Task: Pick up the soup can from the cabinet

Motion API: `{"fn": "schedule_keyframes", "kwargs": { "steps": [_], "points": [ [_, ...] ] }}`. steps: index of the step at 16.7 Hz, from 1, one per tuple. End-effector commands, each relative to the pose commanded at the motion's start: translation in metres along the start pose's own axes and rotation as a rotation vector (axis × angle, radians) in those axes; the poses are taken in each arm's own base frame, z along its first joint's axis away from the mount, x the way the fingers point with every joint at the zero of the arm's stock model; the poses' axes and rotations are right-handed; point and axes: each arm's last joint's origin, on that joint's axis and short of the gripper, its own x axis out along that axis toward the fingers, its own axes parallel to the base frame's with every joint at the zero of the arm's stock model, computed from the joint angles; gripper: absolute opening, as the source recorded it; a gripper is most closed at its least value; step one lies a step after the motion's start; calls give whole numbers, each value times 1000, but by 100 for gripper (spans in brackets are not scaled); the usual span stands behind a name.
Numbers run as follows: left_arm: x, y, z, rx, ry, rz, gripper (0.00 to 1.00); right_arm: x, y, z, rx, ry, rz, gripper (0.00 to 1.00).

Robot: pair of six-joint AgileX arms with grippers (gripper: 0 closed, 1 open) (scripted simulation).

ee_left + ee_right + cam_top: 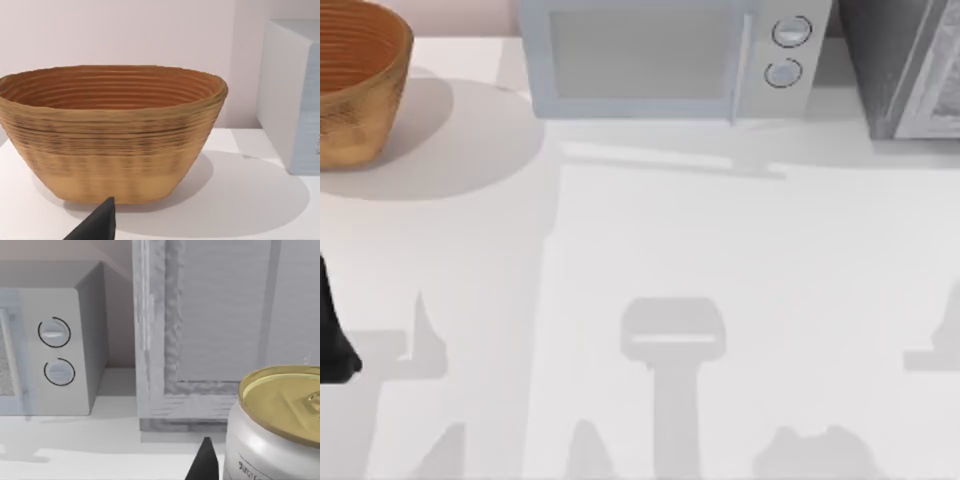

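Observation:
The soup can (272,427), whitish with a gold lid, sits very close to the right wrist camera, in front of the cabinet's pale, white-edged door panel (215,315). A black tip of my right gripper (204,462) stands right beside the can; whether it touches the can is hidden. From above, the dark grey cabinet (880,60) stands at the table's far right corner. My left arm (332,340) is parked at the left edge, and a black tip of my left gripper (97,225) points at the basket.
A woven brown basket (355,80) (112,130) stands at the back left. The pale microwave (670,55) (50,350) with two round knobs stands at the back middle, next to the cabinet. The white tabletop (720,250) stretches in front of them.

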Motion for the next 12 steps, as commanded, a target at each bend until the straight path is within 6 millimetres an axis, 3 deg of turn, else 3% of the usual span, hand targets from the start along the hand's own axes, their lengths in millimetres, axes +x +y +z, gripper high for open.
{"fn": "schedule_keyframes", "kwargs": {
  "steps": [4,12],
  "points": [
    [0,0,0,0,0,0,100,1,-2,-24,1,-18,2,0],
    [0,0,0,0,0,0,100,3,-1,-23,-2,-7,14,0]
  ]
}}
